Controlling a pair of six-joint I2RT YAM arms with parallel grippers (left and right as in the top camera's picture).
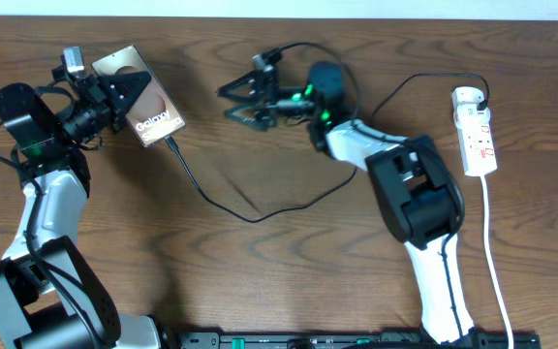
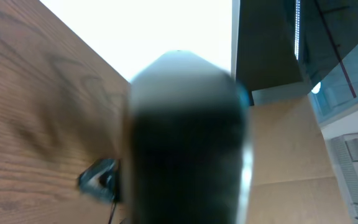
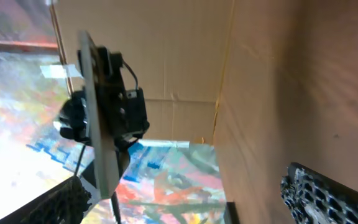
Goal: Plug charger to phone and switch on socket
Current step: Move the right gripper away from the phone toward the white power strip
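My left gripper [image 1: 114,94] is shut on the phone [image 1: 145,100], holding it tilted above the table's far left with the "Galaxy" lettering facing up. In the left wrist view the phone [image 2: 188,143] is a dark blur filling the middle. The charger cable [image 1: 250,217] meets the phone's lower end, loops across the table and runs up to the far end of the socket [image 1: 479,134] at the right. My right gripper [image 1: 241,103] is open, empty, and right of the phone. The right wrist view shows the phone [image 3: 98,134] edge-on, with the cable [image 3: 114,210] hanging from it between my fingers [image 3: 61,202].
The socket's white cord [image 1: 495,262] runs down the right side toward the front edge. A cardboard wall [image 3: 260,93] stands behind the table. The right arm's body [image 1: 415,194] lies between the cable loop and the socket.
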